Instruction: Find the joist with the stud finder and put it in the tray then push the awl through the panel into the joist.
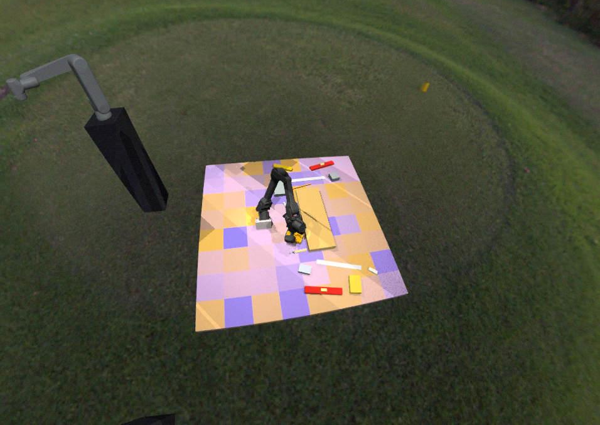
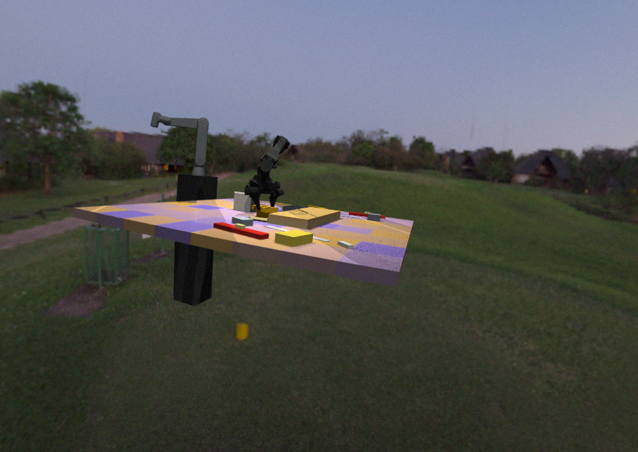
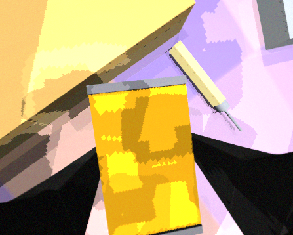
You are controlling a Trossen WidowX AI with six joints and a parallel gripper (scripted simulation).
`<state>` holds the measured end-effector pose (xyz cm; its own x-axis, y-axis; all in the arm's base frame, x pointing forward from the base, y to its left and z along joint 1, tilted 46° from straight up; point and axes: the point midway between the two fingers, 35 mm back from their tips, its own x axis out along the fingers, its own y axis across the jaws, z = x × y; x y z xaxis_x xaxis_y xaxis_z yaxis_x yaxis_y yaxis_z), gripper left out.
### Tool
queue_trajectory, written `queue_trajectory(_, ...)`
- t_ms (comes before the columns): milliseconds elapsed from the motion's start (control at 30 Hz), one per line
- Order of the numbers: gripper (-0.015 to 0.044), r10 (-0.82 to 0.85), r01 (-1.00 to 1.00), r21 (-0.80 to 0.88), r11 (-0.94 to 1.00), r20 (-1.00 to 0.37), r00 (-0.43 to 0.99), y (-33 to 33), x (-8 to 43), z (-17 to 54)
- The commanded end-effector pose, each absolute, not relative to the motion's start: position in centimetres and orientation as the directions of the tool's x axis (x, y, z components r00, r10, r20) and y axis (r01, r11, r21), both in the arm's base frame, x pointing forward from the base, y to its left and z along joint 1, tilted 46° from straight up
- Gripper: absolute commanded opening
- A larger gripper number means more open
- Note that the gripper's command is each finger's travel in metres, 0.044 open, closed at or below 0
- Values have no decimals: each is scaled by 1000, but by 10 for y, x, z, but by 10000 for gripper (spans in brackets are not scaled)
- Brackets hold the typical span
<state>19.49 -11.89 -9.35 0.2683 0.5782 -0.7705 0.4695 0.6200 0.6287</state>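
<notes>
My claw (image 1: 294, 236) (image 2: 265, 207) (image 3: 144, 144) is wide but snug on the yellow finder (image 1: 295, 236) (image 2: 267, 211) (image 3: 147, 157), one finger on each long side. The awl (image 1: 300, 250) (image 2: 259, 219) (image 3: 198, 73) lies just beside it. The panel (image 1: 319, 221) (image 2: 303, 217) (image 3: 65, 42) is close too; I think I should lift, then go over there.

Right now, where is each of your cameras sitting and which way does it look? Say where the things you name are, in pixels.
Top: high above, looking steeply down at the checkered table (image 1: 210, 284) (image 2: 170, 225); the whole black arm (image 1: 294, 204) (image 2: 269, 163) shows.
Exterior: off to the side, just above table height, looking across; the arm's upper part and gripper (image 1: 294, 236) (image 2: 265, 207) (image 3: 144, 144) show.
Wrist: on the arm, looking down past two black fingers at the yellow block (image 1: 298, 236) (image 2: 267, 211) (image 3: 147, 157) between them.
Top and exterior share both red bars (image 1: 334, 290) (image 1: 329, 164) (image 2: 252, 232) (image 2: 359, 213).
</notes>
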Motion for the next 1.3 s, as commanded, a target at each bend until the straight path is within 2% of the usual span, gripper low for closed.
queue_trajectory(0, 143, 578, 474, 626, 619, -772, 264, -122, 194, -91)
queue_trajectory(167, 12, 578, 474, 626, 619, -772, 264, -129, 194, -85)
queue_trajectory(200, 0, 578, 474, 626, 619, -772, 264, -130, 194, -83)
queue_trajectory(700, 0, 578, 475, 625, 620, -773, 264, -143, 193, -70)
queue_trajectory(1267, 0, 574, 475, 621, 623, -776, 262, -169, 173, -95)
